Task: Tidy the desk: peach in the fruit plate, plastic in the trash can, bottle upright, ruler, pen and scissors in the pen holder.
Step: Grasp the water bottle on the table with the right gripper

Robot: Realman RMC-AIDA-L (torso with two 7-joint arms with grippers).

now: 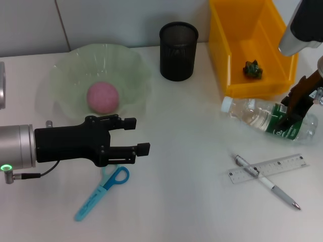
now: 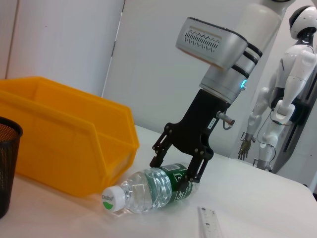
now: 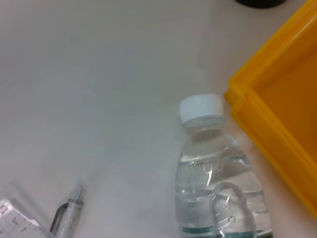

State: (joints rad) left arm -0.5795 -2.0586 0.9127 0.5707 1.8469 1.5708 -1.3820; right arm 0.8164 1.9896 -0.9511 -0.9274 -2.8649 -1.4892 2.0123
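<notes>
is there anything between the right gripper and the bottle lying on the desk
Nothing visible. The right gripper already straddles the green-labelled body of the bottle, which lies on its side beside the yellow bin.

Peach (image 1: 103, 97): lay in fruit plate (image 1: 60, 70).
Bottle (image 1: 262, 117): lay sideways, right gripper (image 1: 295, 112) astride it.
Pen (image 1: 266, 182): crossed ruler (image 1: 282, 166).

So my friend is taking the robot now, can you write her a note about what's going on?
Right tool: fingers either side of the lying clear plastic bottle, grip not confirmed.
Left tool: open, hovering above the blue scissors.
Done: pink peach in the pale green fruit plate; green plastic scrap in the yellow trash bin.
Left: stand bottle upright; put scissors, clear ruler and silver pen in the black mesh pen holder.
</notes>
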